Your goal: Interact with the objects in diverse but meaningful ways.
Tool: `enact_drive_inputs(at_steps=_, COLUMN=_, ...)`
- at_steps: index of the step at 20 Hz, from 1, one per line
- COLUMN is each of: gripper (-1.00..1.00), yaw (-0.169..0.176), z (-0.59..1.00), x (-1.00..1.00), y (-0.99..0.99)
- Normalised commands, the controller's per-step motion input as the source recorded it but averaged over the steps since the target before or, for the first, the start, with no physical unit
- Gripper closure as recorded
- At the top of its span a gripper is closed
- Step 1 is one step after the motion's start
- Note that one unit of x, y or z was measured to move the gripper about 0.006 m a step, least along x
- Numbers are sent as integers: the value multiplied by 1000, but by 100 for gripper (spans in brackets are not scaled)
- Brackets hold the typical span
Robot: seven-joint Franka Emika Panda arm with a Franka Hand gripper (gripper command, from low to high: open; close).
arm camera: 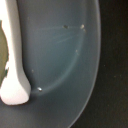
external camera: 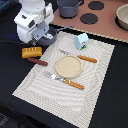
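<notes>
My gripper (external camera: 42,35) hangs low over a grey bowl (external camera: 49,41) at the mat's far corner on the exterior view's left. Its fingers are hidden by the white hand. The wrist view shows the bowl's grey inside (arm camera: 65,55) very close, with a white rounded object (arm camera: 13,70) at one edge; I cannot tell what that is. The yellow scored bread loaf (external camera: 31,51) lies on the black table beside the mat, and the brown sausage lies across the mat's edge. The white-and-light-blue carton (external camera: 81,41) stands on the mat. The dark grey saucepan (external camera: 69,7) stands at the back.
A striped placemat (external camera: 100,75) holds a tan plate (external camera: 67,66), an orange-handled knife (external camera: 82,58) and a fork (external camera: 67,81). A toy stove top with black burners (external camera: 89,18) lies at the back. A beige bowl (external camera: 123,17) sits at the back on the exterior view's right.
</notes>
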Motion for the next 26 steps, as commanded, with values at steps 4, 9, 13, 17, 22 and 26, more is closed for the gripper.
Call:
enact_drive_inputs(at_steps=4, gripper=-100, yaw=0, z=-46, x=-167, y=0)
enact_drive_inputs(at_steps=9, gripper=-100, yaw=0, z=-221, x=-169, y=0)
enact_drive_inputs(at_steps=13, gripper=-100, yaw=0, z=-220, x=-169, y=0)
enact_drive_inputs(at_steps=17, gripper=-100, yaw=0, z=-201, x=-191, y=0)
enact_drive_inputs(at_steps=22, gripper=-100, yaw=0, z=-123, x=-157, y=0)
enact_drive_inputs(at_steps=26, gripper=-100, yaw=0, z=-143, x=-168, y=0)
